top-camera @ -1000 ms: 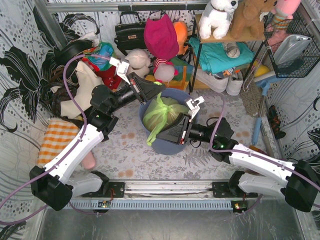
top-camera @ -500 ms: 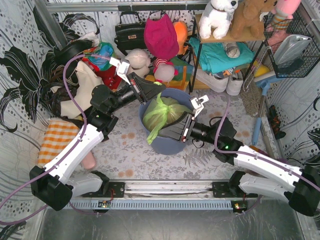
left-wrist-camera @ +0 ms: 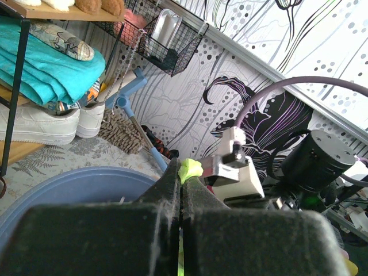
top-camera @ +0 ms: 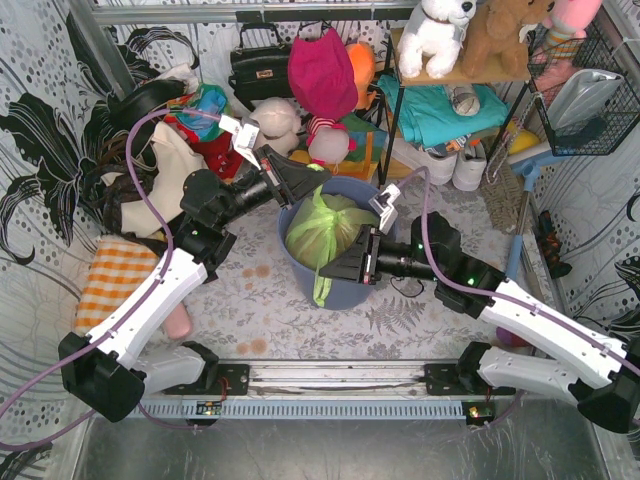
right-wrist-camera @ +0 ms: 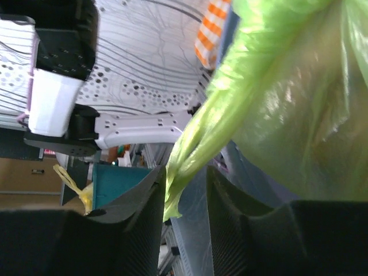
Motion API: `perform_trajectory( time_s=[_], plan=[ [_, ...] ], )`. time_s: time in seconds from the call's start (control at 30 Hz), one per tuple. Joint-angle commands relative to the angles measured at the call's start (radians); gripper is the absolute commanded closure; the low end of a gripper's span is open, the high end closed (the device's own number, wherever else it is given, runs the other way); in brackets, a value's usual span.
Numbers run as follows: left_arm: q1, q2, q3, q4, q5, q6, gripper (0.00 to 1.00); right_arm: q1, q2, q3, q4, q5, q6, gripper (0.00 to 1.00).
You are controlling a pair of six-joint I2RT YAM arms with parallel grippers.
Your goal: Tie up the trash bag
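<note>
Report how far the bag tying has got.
Done: the trash bag sits bulging in the bin. In hand: left pincer shut on one handle strip; right pincer open around the other strip. Remaining: pulling the knot tight.

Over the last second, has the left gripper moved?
No. The left gripper stays shut on the bag's strip, in the same spot at the far rim of the bin.
</note>
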Motion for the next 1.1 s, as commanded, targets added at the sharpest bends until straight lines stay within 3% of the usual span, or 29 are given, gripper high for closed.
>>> perform_trajectory(
  time_s=[0.0, 0.63, 1.07],
  plan=[
    [0.002, -0.023, 0.012, 0.033, -0.002, 0.014, 1.00, 0.010, 0.011, 0.054, -0.164, -0.062, -0.004, 0.67],
    [0.002, -0.023, 0.002, 0.051, -0.002, 0.009, 1.00, 0.064, -0.013, 0.185, -0.454, 0.089, -0.045, 0.64],
    [0.002, -0.021, 0.014, 0.044, 0.006, 0.014, 1.00, 0.084, 0.101, 0.330, -0.678, 0.206, -0.132, 0.80]
  ],
)
